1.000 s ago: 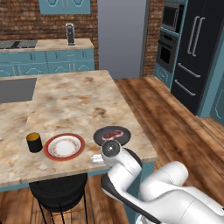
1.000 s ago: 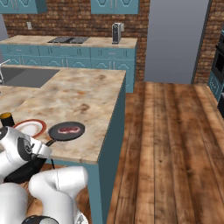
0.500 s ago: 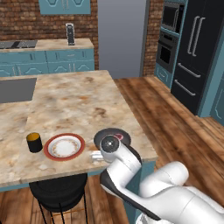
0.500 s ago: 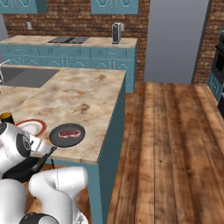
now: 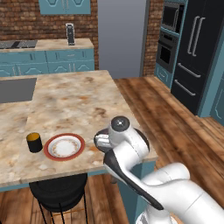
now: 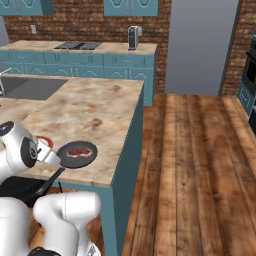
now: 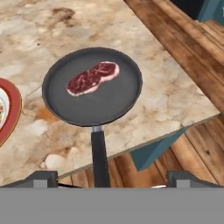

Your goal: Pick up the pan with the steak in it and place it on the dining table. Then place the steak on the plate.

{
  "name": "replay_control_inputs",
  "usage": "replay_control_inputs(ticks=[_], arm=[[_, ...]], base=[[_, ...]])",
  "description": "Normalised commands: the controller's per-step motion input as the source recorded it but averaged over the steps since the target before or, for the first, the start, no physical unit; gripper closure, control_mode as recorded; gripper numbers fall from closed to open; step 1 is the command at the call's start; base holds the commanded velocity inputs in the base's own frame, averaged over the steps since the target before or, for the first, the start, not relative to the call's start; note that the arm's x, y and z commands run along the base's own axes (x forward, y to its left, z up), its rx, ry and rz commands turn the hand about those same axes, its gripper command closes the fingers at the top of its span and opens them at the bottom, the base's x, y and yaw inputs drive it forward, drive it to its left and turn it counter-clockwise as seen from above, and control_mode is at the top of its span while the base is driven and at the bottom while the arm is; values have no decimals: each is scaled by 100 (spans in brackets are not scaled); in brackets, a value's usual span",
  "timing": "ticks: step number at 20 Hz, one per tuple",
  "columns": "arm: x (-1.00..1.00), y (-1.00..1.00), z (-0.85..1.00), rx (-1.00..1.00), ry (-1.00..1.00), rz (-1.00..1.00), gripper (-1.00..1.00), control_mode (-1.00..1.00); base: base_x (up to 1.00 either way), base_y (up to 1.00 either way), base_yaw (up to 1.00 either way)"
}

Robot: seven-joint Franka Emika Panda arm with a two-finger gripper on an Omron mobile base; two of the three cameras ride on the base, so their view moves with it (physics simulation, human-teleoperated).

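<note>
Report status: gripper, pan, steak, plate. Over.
Gripper open, above pan handle. Pan on dining table, steak inside. Plate beside pan, unobstructed.

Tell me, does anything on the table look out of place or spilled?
Nothing is spilled. The pan sits flat near the corner of the dining table, its handle poking out past the edge. The steak lies inside it, and the plate beside it holds no steak.

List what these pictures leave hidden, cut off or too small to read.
- Left base view: the round dark frying pan sits mostly behind the white arm; its steak is hidden.
- Right base view: the red-rimmed plate is largely covered by the arm.
- Hand view: that plate is cut off by the left edge; the open hand shows only its tips.
- Left base view: the small black cup is too small to see inside.
</note>
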Motion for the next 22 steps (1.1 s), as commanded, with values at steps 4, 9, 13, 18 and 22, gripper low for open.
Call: replay_control_inputs(ticks=[4,9,13,18,22], arm=[[12,-8,44,10,1,-6,-100,-100],[0,-34,10,14,0,0,-100,-100],[10,-41,0,13,0,3,-100,-100],[44,-17,-1,7,0,0,-100,-100],[68,-2,-10,3,0,0,-100,-100]], base=[[0,0,0],[0,0,0],[0,0,0],[0,0,0],[0,0,0]])
